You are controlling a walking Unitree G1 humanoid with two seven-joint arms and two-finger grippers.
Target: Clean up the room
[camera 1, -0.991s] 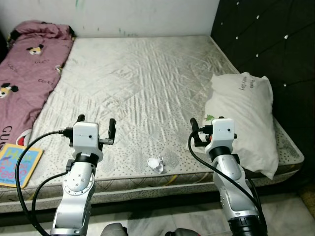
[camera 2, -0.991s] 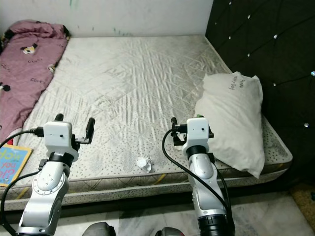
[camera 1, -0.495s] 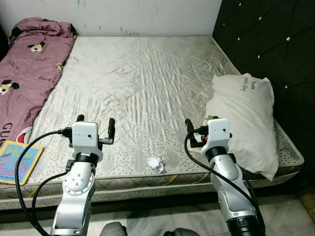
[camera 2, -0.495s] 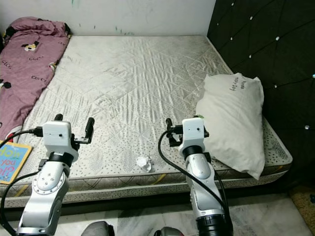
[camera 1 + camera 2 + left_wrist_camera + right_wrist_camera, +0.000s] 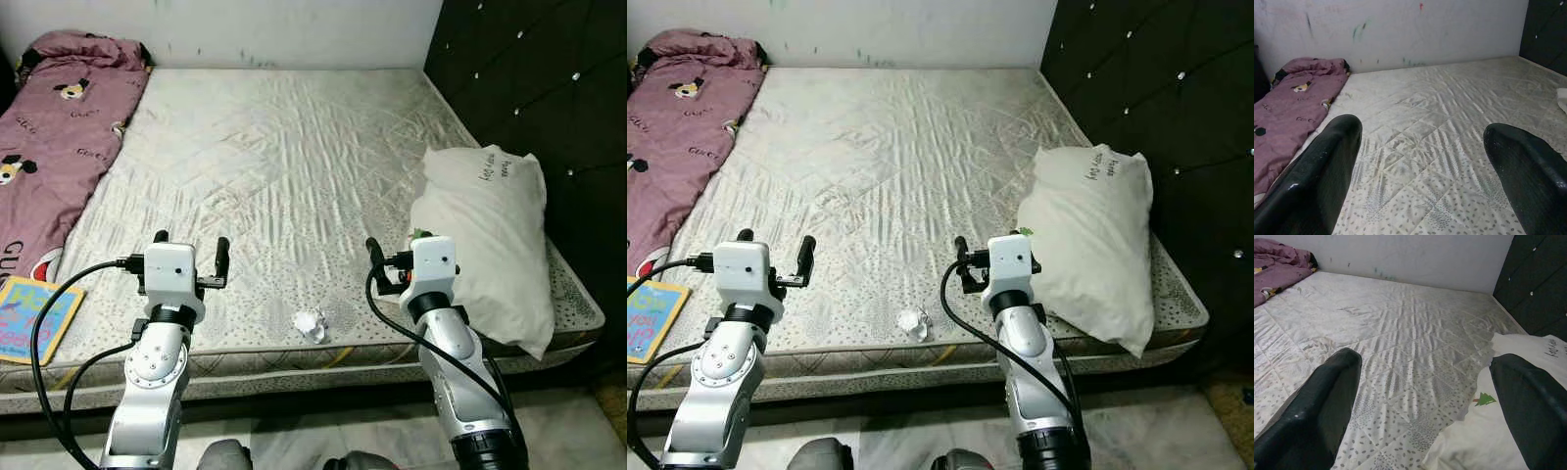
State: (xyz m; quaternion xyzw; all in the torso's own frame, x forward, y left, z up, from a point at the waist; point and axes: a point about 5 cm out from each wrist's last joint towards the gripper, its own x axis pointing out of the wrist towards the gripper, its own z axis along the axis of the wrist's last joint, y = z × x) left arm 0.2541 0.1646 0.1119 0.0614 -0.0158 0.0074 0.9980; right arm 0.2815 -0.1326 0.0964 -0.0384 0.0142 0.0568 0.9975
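A crumpled white paper ball (image 5: 311, 324) lies near the front edge of the pale quilted mattress (image 5: 284, 147), between my two arms. My left gripper (image 5: 190, 252) hovers open over the mattress's front left part, left of the ball. Over the front right part my right gripper (image 5: 394, 257) is held open, right of the ball and just beside the white pillow (image 5: 488, 235). Both pairs of black fingers (image 5: 1317, 171) (image 5: 1322, 396) are spread wide with nothing between them. A pink cartoon-print blanket (image 5: 54, 127) lies along the mattress's left side.
A colourful children's book (image 5: 31, 318) rests at the front left corner of the mattress. The dark tufted headboard (image 5: 529, 88) rises on the right. A pale wall (image 5: 294, 29) with a few scribbles runs behind the bed. Tiled floor (image 5: 323, 441) shows below the front edge.
The camera has shifted slightly, showing slightly less of the far wall. My right gripper has swung a little to the left, away from the pillow. The left arm and the paper ball stay put.
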